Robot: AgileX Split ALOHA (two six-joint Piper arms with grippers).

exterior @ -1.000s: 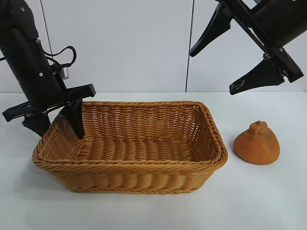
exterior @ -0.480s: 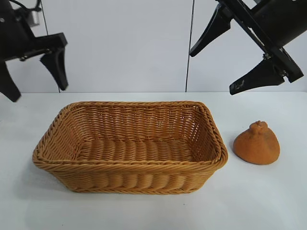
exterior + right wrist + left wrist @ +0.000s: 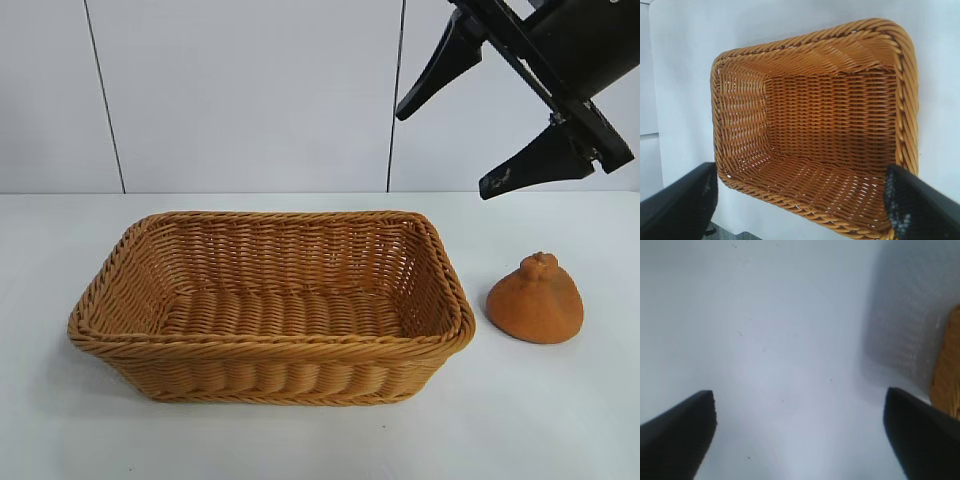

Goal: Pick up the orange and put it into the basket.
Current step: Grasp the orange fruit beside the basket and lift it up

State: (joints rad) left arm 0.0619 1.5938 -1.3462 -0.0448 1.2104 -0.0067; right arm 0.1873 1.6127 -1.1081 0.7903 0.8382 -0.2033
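Note:
The orange [image 3: 535, 300] sits on the white table, just right of the basket [image 3: 270, 345] and apart from it. The wicker basket stands mid-table; the right wrist view looks down at its rim [image 3: 907, 100]. High above the basket's right end and the orange, my right gripper [image 3: 443, 152] hangs open, nothing between its fingers [image 3: 800, 177]. My left gripper is out of the exterior view. In the left wrist view the left gripper [image 3: 799, 394] is open over bare table, with a strip of basket [image 3: 947, 365] at the picture's edge.
The white table [image 3: 560, 420] runs back to a pale panelled wall [image 3: 250, 100]. Bare table lies in front of the basket and around the orange.
My left arm lifted up and away from the basket's left end and has gone out of the exterior view. The right arm, the basket and the orange have not moved.

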